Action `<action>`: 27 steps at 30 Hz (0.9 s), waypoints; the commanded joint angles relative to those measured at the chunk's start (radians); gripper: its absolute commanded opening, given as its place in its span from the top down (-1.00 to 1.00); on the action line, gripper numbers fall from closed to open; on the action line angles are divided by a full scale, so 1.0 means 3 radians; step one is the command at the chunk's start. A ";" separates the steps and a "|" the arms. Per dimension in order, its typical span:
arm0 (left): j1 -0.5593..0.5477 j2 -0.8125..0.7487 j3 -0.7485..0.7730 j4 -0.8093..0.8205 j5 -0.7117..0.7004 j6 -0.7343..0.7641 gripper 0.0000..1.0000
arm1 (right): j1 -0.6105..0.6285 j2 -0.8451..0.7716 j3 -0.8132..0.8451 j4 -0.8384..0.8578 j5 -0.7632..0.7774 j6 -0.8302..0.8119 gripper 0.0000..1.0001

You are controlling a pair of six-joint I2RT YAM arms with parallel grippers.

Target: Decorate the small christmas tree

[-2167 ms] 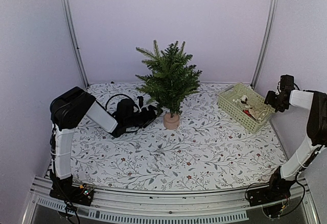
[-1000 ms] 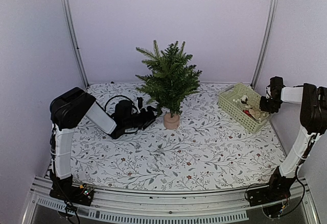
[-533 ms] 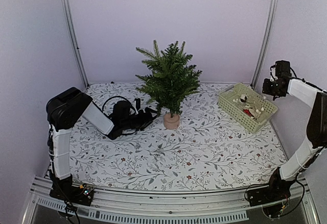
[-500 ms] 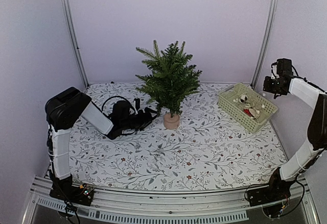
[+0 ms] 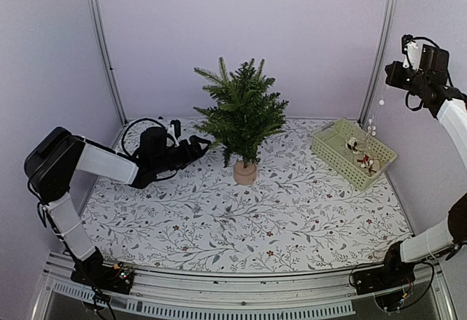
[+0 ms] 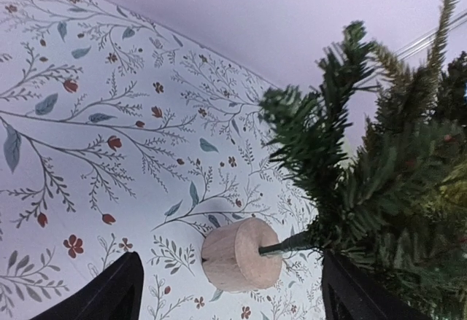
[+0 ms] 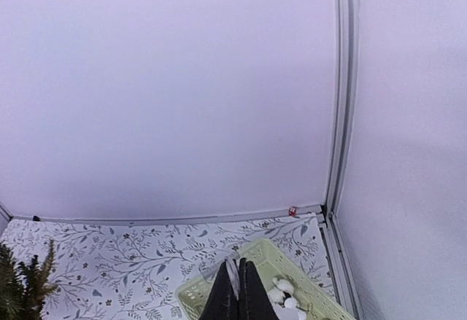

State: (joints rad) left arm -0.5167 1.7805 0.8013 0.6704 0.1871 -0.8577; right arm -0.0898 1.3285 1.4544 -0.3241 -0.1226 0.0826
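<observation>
High above the pale green basket (image 5: 337, 151), the right gripper (image 5: 390, 73) is pinched shut on a thin bead string (image 5: 371, 125). The strand hangs straight below its fingertips, and the lower white beads reach down to the basket's far rim. From the wrist camera the two dark fingers (image 7: 246, 298) meet with a sliver of white between them, more white beads lying in the basket just beyond.

Low over the flowered tablecloth (image 5: 292, 218), the left gripper (image 5: 195, 145) lies level with its fingers (image 6: 117, 291) spread wide and holding nothing. The small christmas tree (image 5: 243, 112) stands upright directly ahead of it. The tree's round wooden base (image 6: 237, 254) is framed between the open fingers, near but not touching them, and its lower branches spread out above the gripper.
</observation>
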 commanded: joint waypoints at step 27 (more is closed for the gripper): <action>-0.0054 -0.1668 -0.0067 -0.0899 -0.0844 0.1147 -0.75 | 0.0782 0.0247 0.2165 0.0243 -0.1508 0.0250 1.00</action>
State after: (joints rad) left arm -0.5236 1.3132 0.7692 0.4232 -0.0505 -0.5514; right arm 0.1009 1.3849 2.0541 -0.2626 -0.5392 0.1459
